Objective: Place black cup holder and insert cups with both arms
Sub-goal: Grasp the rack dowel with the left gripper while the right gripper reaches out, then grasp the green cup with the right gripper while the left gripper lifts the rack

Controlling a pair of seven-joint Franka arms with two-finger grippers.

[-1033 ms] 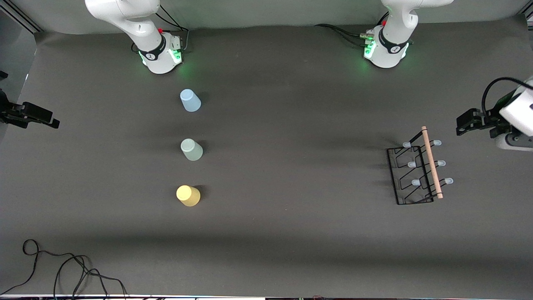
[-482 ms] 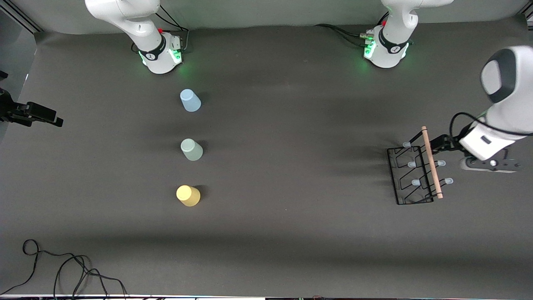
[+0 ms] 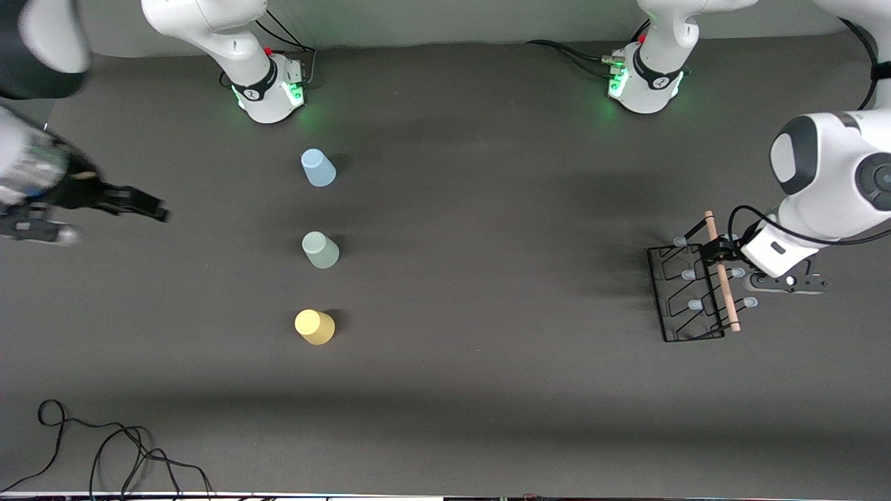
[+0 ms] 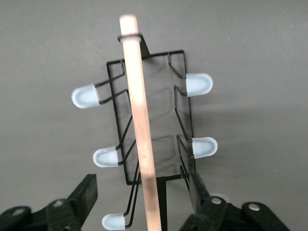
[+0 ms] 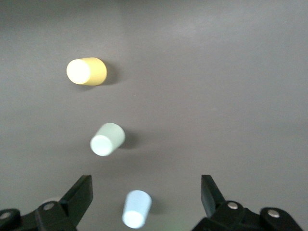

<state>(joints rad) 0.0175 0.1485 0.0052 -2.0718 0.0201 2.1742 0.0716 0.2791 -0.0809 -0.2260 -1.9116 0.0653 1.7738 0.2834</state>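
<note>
The black cup holder (image 3: 679, 296) stands at the left arm's end of the table, its wooden rod (image 3: 724, 285) on top. My left gripper (image 3: 717, 249) is open over the rod's end farther from the front camera. In the left wrist view its fingers (image 4: 86, 192) stand on either side of the rod (image 4: 137, 96), apart from it. The light blue cup (image 3: 318, 168), pale green cup (image 3: 320, 250) and yellow cup (image 3: 314, 327) stand upside down in a row. My right gripper (image 3: 150, 211) is open and empty, apart from them toward the right arm's end. The right wrist view shows the blue cup (image 5: 136, 209), green cup (image 5: 107, 139) and yellow cup (image 5: 86, 71).
A black cable (image 3: 104, 445) lies coiled at the table's corner nearest the front camera, at the right arm's end. The arm bases (image 3: 268, 90) (image 3: 644, 83) stand along the edge farthest from the front camera. Bare dark mat (image 3: 487, 278) lies between cups and holder.
My left gripper has come in from the table's end to the holder's rod. My right gripper has moved in from the table's edge toward the cups. Cups and holder have not moved.
</note>
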